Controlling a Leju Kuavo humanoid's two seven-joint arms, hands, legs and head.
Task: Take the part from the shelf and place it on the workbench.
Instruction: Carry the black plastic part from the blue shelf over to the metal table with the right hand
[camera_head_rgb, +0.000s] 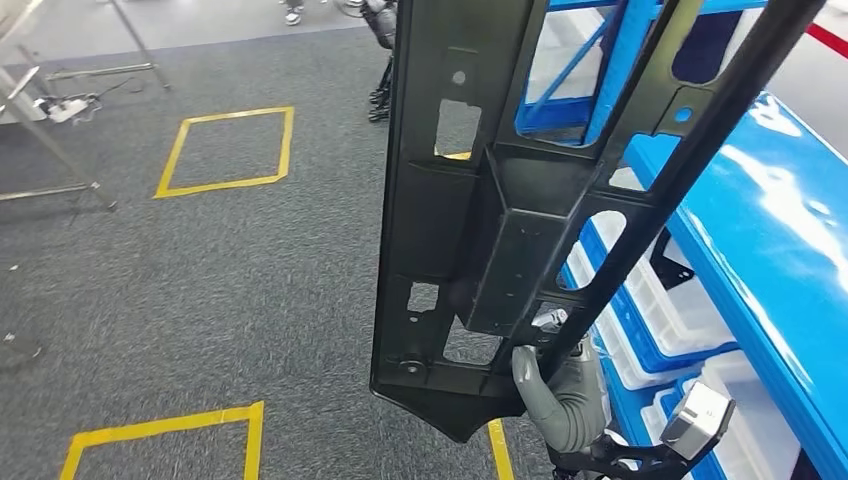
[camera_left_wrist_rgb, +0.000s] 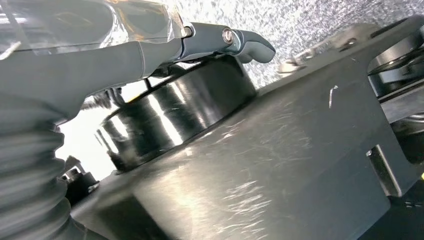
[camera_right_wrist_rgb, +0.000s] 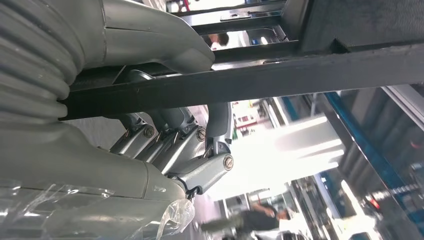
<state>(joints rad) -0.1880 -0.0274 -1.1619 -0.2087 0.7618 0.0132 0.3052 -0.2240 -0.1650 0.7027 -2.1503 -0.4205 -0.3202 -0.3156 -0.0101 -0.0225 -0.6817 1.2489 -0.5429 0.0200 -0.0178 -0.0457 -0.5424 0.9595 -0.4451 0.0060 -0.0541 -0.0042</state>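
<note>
The right robot hand (camera_head_rgb: 548, 385) is gripping the lower end of one long black part (camera_head_rgb: 470, 220) in the head view, its grey fingers closing around a thin bar of the frame. The part is standing nearly upright above grey carpet, its long axis running from near the robot up and away, leaning slightly toward the blue shelf (camera_head_rgb: 770, 230) on the right, where white bins (camera_head_rgb: 690, 310) are sitting. Yellow tape squares (camera_head_rgb: 228, 150) are marking the floor. The left wrist view is showing the left robot hand (camera_left_wrist_rgb: 150, 55) with its grey finger resting over a shiny black cylinder on a dark scratched plate; whether it is holding anything I cannot tell. The right wrist view is showing the right robot hand (camera_right_wrist_rgb: 170, 145) with thumb and fingers wrapping around the part's black bar (camera_right_wrist_rgb: 250, 82), and one blurred person (camera_right_wrist_rgb: 260, 217) beyond.
</note>
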